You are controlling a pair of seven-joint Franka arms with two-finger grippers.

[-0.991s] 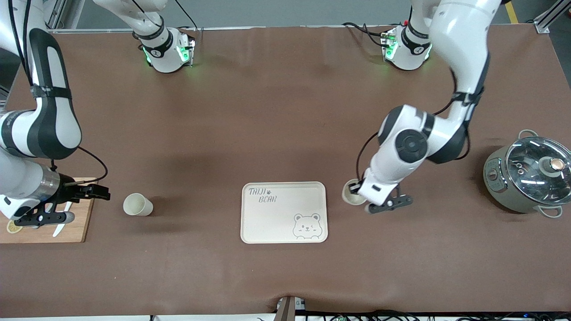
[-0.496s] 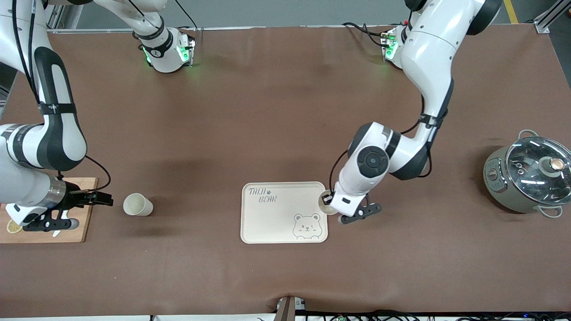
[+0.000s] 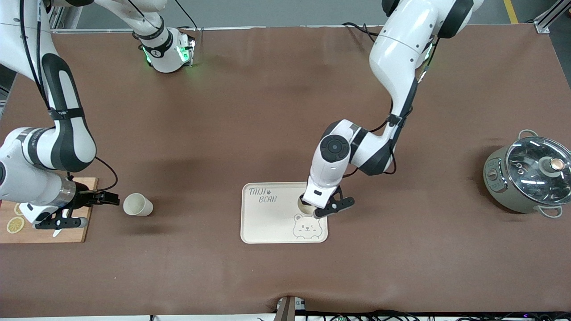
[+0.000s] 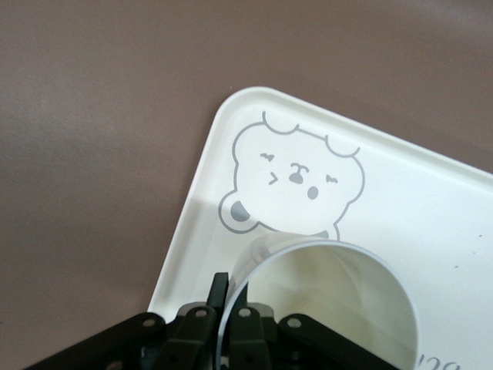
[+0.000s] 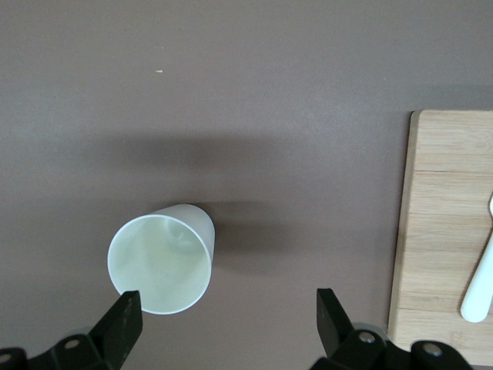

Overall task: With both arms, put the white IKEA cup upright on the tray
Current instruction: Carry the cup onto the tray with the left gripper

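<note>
The cream tray [image 3: 267, 223] with "TAIJI BEAR" lettering lies nearer the front camera, mid-table. My left gripper [image 3: 312, 207] is shut on the rim of a white cup [image 3: 304, 205] and holds it upright over the tray, beside the bear drawing. In the left wrist view its fingers [image 4: 221, 284] pinch the wall of the cup [image 4: 331, 301] above the tray [image 4: 431, 185]. A second white cup [image 3: 138, 205] stands on the table toward the right arm's end. My right gripper [image 3: 99, 209] is open beside it; one finger is close to this cup [image 5: 162, 262] in the right wrist view.
A wooden cutting board [image 3: 49, 232] with lemon slices [image 3: 15, 224] and a white knife lies under the right arm; the board also shows in the right wrist view [image 5: 447, 231]. A grey pot with a glass lid [image 3: 528, 176] stands at the left arm's end.
My left arm has carried its cup from beside the tray to over the tray. My right gripper has moved closer to the second cup.
</note>
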